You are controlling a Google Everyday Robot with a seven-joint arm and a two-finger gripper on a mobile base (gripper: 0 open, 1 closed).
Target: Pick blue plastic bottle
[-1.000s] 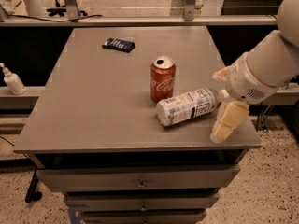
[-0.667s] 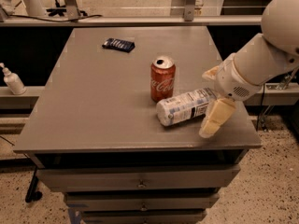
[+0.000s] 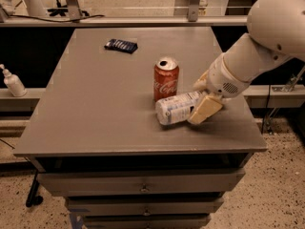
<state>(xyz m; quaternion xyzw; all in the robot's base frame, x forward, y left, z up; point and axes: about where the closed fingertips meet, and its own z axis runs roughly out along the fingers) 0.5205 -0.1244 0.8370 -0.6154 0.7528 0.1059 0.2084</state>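
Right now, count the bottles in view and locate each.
2. The blue plastic bottle lies on the table, with the gripper at its arm-side end; a white pump bottle stands off the table, far left.

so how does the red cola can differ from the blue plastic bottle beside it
The red cola can stands upright, silver top showing; the blue plastic bottle lies on its side. The can is red with white script; the bottle carries a pale blue-white label. The gripper is at the bottle's right end, while the can stands free. Both sit close together on the grey table.
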